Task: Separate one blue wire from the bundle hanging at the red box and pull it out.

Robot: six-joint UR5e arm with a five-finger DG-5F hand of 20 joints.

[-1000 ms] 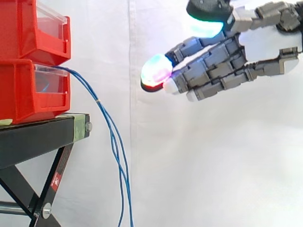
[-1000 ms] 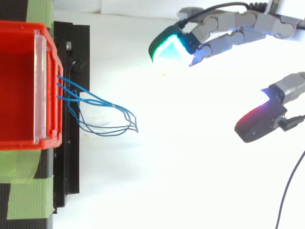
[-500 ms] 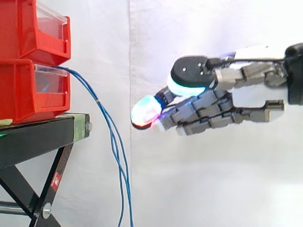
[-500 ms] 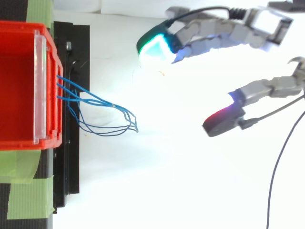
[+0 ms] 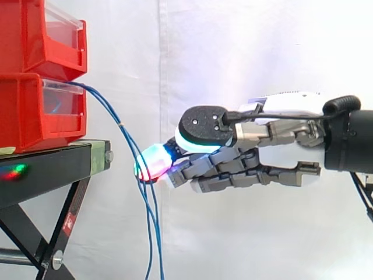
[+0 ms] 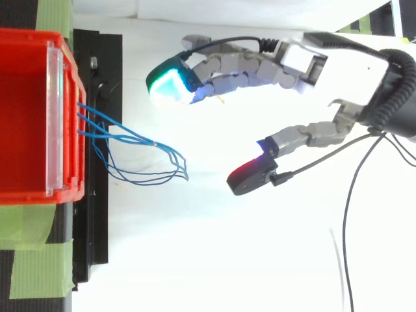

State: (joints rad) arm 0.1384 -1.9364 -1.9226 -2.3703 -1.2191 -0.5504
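Side view: the hand (image 5: 233, 175) reaches in level, its fingers stretched nearly straight and its thumb lying above them, nothing clamped between. The blue wires (image 5: 125, 130) leave the lower red bin (image 5: 29, 114), well ahead of the fingertips, and hang down in a loose bundle in front of the black stand (image 5: 46, 169). The leading fingertip pad (image 5: 151, 163) overlaps the bundle in this line of sight; contact cannot be judged from here. The upper red bin (image 5: 35, 35) sits on the lower one, above the level of the hand. The white curtain (image 5: 245, 52) is behind everything.

Top view: here the depth is resolved. The fingers (image 6: 227, 65) and the thumb (image 6: 250, 177) are spread wide apart, with open space between them. The blue wires (image 6: 133, 138) loop out from the bin's front and lie ahead of the hand, in line with the gap between fingers and thumb. The finger pad is off to one side of the bundle and apart from it; the thumb pad is short of the loop's outer end, also apart. No wire is separated from the others.
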